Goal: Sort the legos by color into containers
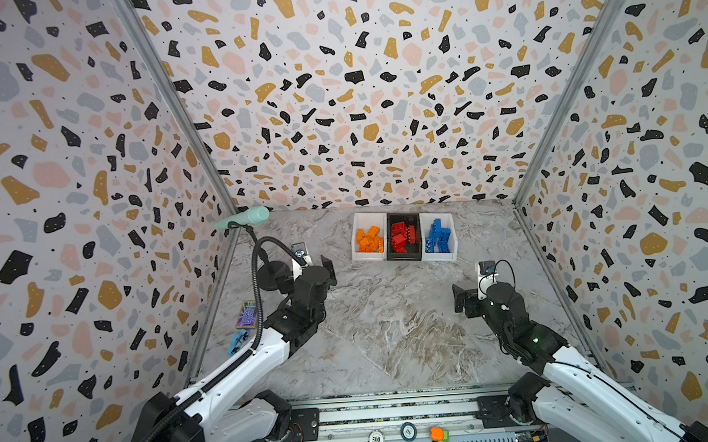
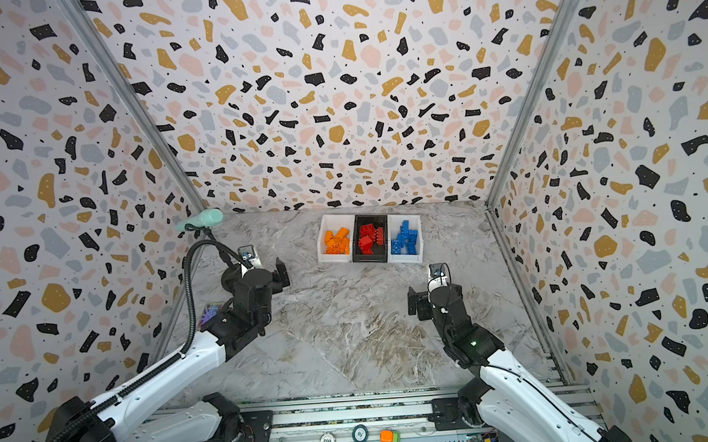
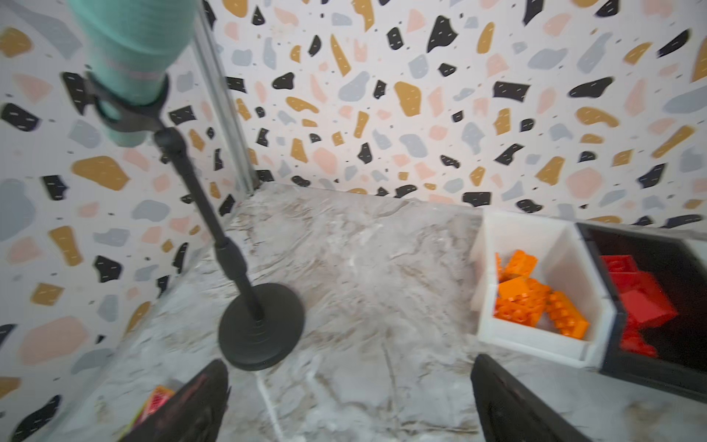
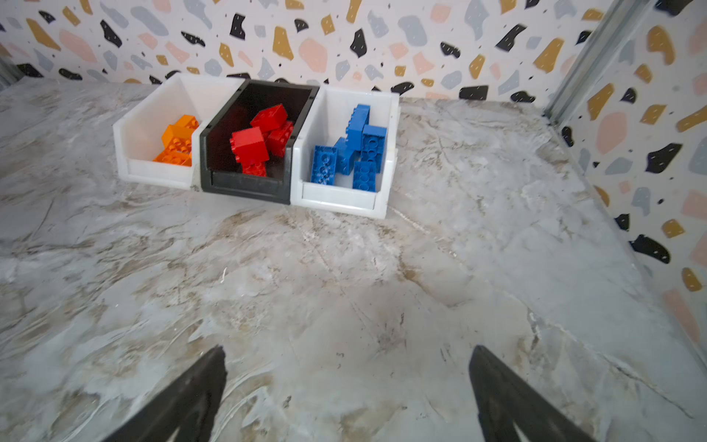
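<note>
The containers stand in a row at the back of the table. The left white bin (image 1: 357, 219) holds orange legos (image 1: 370, 240), the black bin (image 1: 404, 257) holds red legos (image 1: 403, 236), and the right white bin (image 1: 439, 258) holds blue legos (image 1: 438, 236). No loose lego shows on the table. My left gripper (image 1: 315, 269) hovers left of the bins, open and empty (image 3: 352, 361). In front of the blue bin and to its right, my right gripper (image 1: 468, 295) is open and empty too (image 4: 349, 352).
A mint-green microphone (image 1: 244, 219) on a black stand with a round base (image 3: 262, 329) is at the back left, close to my left gripper. A shiny card (image 1: 247, 315) and a light-blue toy car (image 1: 238, 342) lie along the left wall. Two chips (image 1: 376, 439) and an orange-and-green cube (image 1: 438, 434) rest on the front rail.
</note>
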You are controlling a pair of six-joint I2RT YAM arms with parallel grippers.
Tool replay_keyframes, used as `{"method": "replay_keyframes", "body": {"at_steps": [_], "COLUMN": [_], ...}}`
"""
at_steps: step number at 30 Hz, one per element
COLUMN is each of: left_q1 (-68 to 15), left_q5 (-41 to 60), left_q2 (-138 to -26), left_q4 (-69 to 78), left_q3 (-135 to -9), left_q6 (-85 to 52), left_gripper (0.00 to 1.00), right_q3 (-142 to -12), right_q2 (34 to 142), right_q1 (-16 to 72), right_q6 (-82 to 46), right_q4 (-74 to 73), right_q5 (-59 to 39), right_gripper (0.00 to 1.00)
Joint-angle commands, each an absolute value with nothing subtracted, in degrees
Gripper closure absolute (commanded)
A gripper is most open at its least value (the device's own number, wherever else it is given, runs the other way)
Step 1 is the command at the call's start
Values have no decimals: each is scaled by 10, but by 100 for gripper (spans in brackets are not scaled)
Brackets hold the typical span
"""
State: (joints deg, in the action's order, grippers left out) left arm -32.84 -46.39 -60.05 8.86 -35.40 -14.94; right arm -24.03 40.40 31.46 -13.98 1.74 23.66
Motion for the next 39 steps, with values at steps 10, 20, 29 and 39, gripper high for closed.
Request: {"method": "replay_keyframes", "body": {"at_steps": [10,20,29,39], "left_q1": [-219,-132,-94,-76], "left_q5": [-507,-494,-401,-299], "left_q2": [-517,-680,-761,-807], "left_q4": [378,552,663,711], "left_q3": [-136,-97,-89,-87], "left_q6": [-107,-106,-60,-33], "left_gripper": [0,0,0,0], "right_q3": [-144,-125,-116,-125], "right_q2": [504,686,821,854], "right_q1": [238,124,46,42], "right_q6": [-70,-3,-18,0], "right_q4": [-321,-559,-687,-702], "right_q5": [322,201,79,33], "right_gripper": [1,1,1,1]}}
